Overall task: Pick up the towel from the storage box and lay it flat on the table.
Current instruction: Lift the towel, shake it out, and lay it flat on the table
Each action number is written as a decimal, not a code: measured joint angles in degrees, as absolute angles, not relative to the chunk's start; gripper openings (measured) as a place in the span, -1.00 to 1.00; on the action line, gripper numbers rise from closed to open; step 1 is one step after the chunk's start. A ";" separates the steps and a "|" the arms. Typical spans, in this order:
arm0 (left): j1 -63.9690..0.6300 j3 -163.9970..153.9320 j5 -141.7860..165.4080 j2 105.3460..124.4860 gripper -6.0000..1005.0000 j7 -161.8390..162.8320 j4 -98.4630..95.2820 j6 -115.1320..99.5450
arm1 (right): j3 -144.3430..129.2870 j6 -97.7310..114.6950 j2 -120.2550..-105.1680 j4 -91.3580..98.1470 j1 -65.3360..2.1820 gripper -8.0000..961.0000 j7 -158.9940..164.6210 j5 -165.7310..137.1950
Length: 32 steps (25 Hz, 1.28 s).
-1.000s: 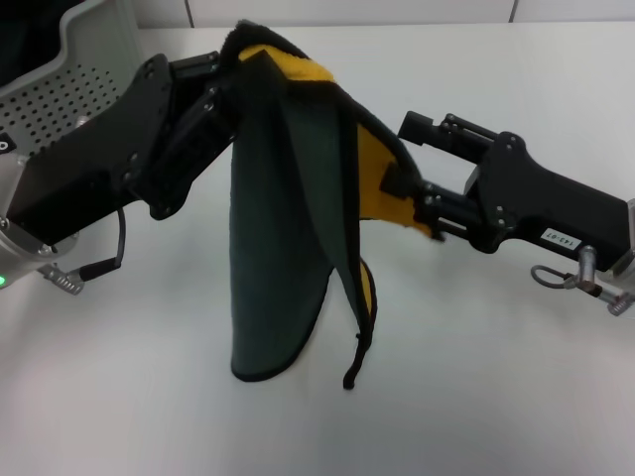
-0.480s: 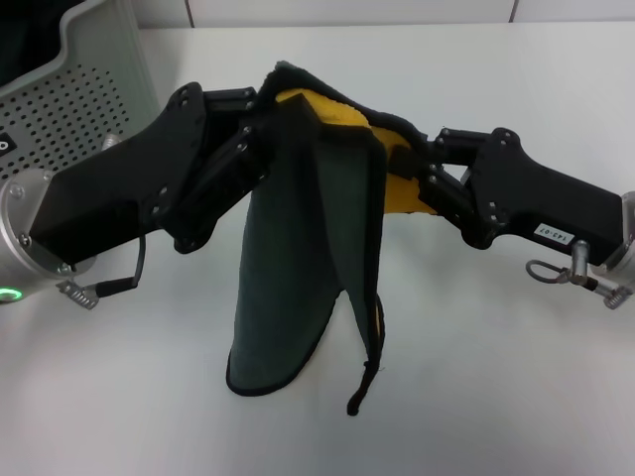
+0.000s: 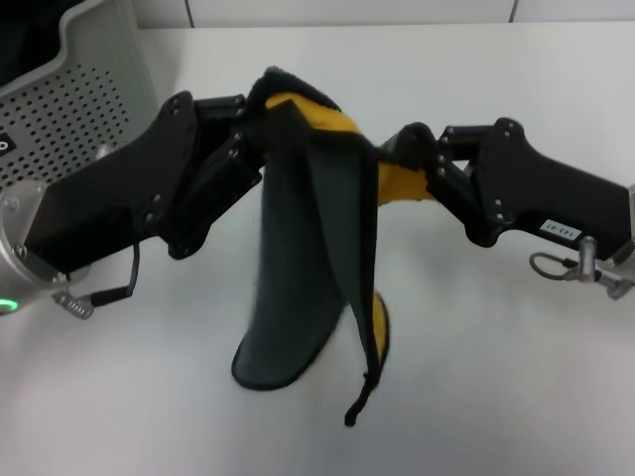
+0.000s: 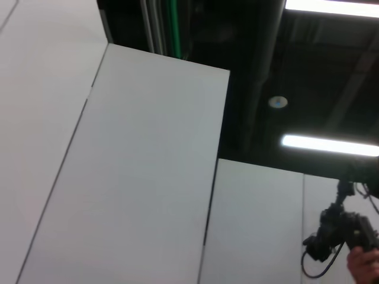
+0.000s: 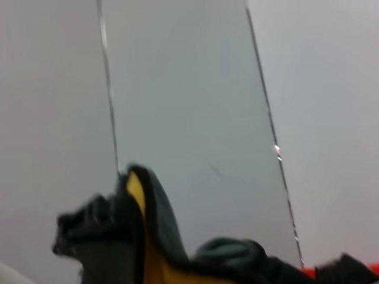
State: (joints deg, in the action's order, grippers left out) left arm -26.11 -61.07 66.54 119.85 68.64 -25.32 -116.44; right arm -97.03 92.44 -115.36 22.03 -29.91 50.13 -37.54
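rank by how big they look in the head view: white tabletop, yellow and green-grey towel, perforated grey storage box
1. White smooth tabletop: largest by far.
2. Yellow and green-grey towel, hanging between the left gripper and right gripper.
3. Perforated grey plastic storage box: smallest, though cropped by the frame.

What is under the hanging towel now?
Under the towel only the white table shows; its lowest fold hangs clear above it. Left pincer and right pincer hold its top, fingertips covered.
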 joint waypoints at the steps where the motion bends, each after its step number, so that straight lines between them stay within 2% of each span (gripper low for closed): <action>1: -25.85 -61.07 66.73 119.83 -0.94 67.90 -24.71 -116.40 | -97.00 92.66 -115.15 23.10 -29.80 -0.98 49.94 -37.54; 5: -24.55 -61.29 67.46 119.66 -0.93 62.67 -20.68 -114.69 | -95.08 93.11 -114.25 28.46 -29.48 -0.98 49.91 -37.52; 11: -23.05 -61.65 71.43 120.24 -0.93 53.45 -15.01 -105.82 | -90.72 93.31 -113.82 35.26 -29.48 -0.98 50.38 -37.54; 25: -23.77 -64.65 69.07 120.65 -0.90 46.23 -10.86 -101.71 | -87.51 90.07 -114.51 40.14 -31.33 -0.97 50.41 -39.26; 32: -23.85 -64.60 67.78 120.72 -0.56 46.20 -10.81 -101.42 | -87.43 89.95 -114.87 40.17 -31.38 -0.96 50.42 -39.75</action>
State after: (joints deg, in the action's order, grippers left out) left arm -23.85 -64.60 67.78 120.72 46.20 -10.81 -101.42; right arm -87.43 89.95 -114.87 40.17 -31.37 50.42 -39.75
